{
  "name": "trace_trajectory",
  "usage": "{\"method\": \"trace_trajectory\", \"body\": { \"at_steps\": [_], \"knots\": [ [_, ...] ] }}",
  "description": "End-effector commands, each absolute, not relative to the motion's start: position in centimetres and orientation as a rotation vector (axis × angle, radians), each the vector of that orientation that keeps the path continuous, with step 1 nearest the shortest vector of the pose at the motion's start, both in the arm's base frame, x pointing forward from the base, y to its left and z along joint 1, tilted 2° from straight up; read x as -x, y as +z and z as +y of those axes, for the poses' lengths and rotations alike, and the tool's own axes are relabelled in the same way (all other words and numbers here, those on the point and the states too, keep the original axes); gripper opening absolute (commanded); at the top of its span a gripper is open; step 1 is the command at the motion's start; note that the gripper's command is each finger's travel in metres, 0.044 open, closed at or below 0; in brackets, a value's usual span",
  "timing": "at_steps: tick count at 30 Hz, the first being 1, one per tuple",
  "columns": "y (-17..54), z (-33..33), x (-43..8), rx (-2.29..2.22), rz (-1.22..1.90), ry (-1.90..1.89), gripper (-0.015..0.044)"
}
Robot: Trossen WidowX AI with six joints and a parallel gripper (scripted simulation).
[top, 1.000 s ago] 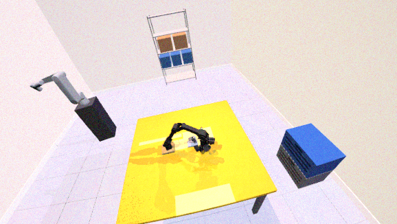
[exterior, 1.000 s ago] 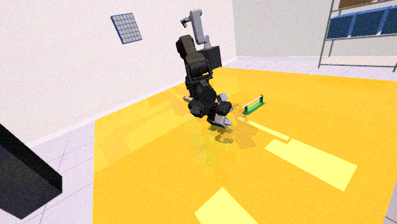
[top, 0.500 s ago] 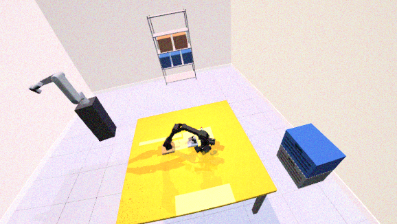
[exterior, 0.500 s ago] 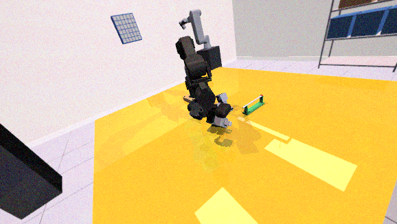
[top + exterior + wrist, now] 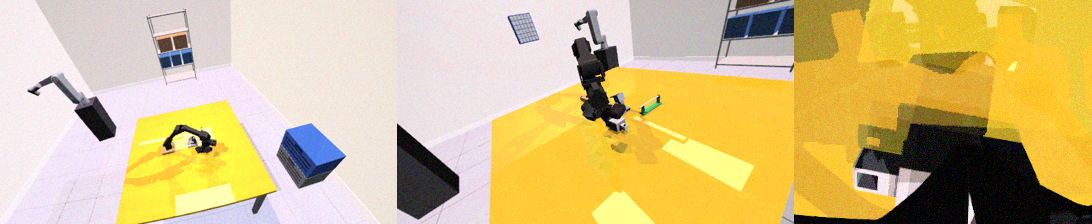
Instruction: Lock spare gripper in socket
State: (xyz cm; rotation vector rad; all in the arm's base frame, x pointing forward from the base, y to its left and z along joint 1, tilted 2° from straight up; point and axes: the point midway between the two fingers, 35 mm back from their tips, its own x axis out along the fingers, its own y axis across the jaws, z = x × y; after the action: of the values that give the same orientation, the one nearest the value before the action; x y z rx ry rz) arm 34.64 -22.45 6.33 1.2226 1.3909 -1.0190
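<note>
My gripper [image 5: 607,123] [image 5: 966,153] is low over the table, with its dark fingers together. The spare gripper [image 5: 616,124] [image 5: 911,181], a grey and dark block, is right at the fingertips. Its square spigot [image 5: 624,126] [image 5: 886,182] has an opening and points left in the wrist view. The fingers cover part of the block, and whether they touch it is hidden. A grey piece [image 5: 619,98] [image 5: 192,141], which looks like the mount, stands behind. Its socket is not clear. A pale rod [image 5: 649,102] with a red end, perhaps the lock pin, spans a green stand [image 5: 651,108].
The yellow table [image 5: 158,203] [image 5: 541,192] carries the arm's base board [image 5: 168,149] and pale strips of light. Shadows fall around the gripper. A blue and grey cabinet [image 5: 310,151], a shelf rack and a second arm on a dark pedestal [image 5: 96,118] stand off the table.
</note>
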Motion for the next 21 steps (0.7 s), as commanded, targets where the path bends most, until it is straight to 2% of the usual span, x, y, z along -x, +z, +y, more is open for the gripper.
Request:
{"method": "trace_trajectory", "body": {
  "at_steps": [1,21],
  "knots": [
    [6.8,-23.0,-34.6,-1.218,1.391,-1.02,0.0],
    [11.2,-22.6,-34.3,-1.226,1.405,-1.027,0.0]
  ]
}}
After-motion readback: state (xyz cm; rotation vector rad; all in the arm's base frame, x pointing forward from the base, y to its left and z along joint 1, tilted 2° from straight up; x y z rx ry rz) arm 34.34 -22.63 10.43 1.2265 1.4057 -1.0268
